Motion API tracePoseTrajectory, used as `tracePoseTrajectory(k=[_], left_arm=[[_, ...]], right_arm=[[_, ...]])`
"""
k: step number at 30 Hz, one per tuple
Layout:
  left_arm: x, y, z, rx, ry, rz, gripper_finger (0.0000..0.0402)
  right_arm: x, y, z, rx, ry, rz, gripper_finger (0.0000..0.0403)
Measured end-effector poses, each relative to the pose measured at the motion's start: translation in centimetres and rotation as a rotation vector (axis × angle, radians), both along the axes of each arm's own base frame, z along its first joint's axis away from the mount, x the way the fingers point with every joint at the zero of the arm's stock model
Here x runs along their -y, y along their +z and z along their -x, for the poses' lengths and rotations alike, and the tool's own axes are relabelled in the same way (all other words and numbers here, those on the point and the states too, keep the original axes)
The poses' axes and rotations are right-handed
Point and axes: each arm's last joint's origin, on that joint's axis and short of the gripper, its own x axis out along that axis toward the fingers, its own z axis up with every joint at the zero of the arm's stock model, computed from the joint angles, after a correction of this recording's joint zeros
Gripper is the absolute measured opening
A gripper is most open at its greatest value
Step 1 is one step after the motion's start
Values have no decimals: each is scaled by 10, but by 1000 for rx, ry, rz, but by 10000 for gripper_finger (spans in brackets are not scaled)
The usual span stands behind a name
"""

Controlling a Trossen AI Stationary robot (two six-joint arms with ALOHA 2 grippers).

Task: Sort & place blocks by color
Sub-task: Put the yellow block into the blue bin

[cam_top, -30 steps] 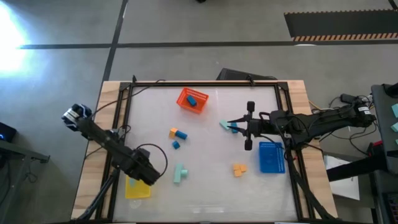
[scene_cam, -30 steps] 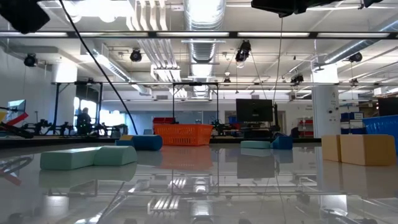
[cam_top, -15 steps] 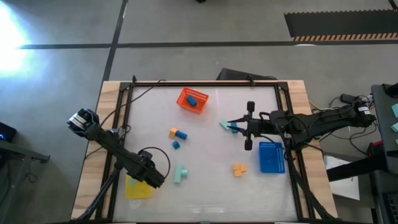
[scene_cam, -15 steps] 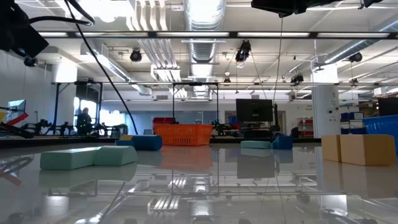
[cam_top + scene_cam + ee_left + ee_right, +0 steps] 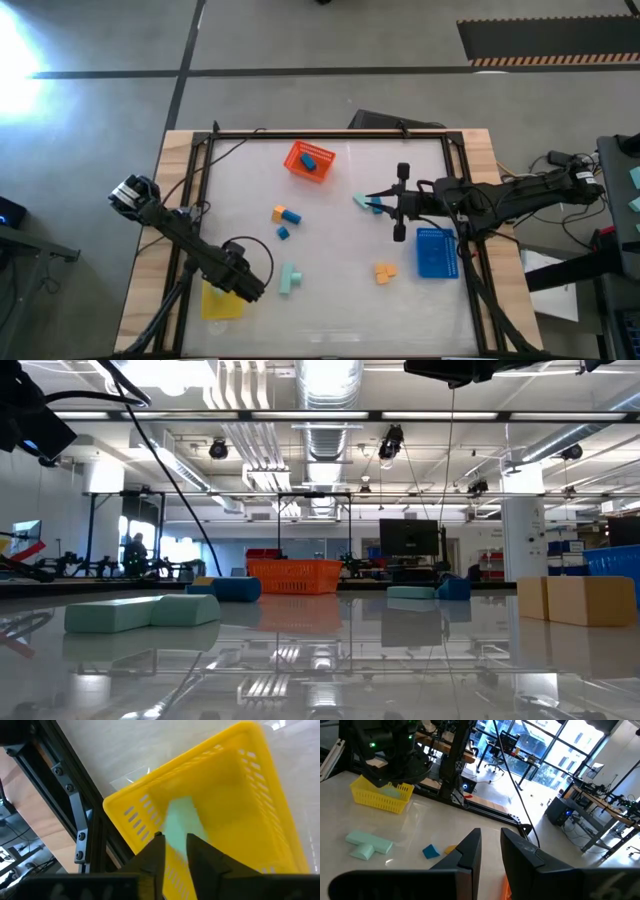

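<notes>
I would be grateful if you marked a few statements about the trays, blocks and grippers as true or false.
1. A blue block lies in the orange rectangular tray. True.
2. The left gripper is over the blue rectangular tray. False: it is over the yellow rectangular tray, which holds a mint green block.
3. The orange blocks lie beside the blue tray. True.
4. The right gripper is at the orange tray. False: it is near a mint green and blue block pair at mid-table.
5. The T-shaped mint green blocks sit in the yellow tray. False: they lie on the white tabletop beside it.
</notes>
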Motion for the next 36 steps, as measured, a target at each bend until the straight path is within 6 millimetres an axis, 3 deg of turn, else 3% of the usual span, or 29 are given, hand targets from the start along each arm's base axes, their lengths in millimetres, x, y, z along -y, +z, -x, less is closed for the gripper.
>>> tracePoseTrajectory(k=[6,14,18,24,30,36], left_arm=[[1,4,-1,21,-88,38,108],[1,34,-8,190,-365,102,111],[-3,51,-15,405,-559,-59,111],[-12,68,-24,704,-865,-441,111],[-22,76,-23,760,-1086,-790,111],[-35,63,-22,796,-1162,-1046,111]], right_arm=[[0,0,0,0,0,1,63],[0,0,0,0,-4,0,63],[0,0,0,0,-6,-1,63],[0,-2,-3,-2,-12,-81,63],[-16,-11,-7,-49,138,-187,63],[-35,-8,-18,-87,136,-300,63]])
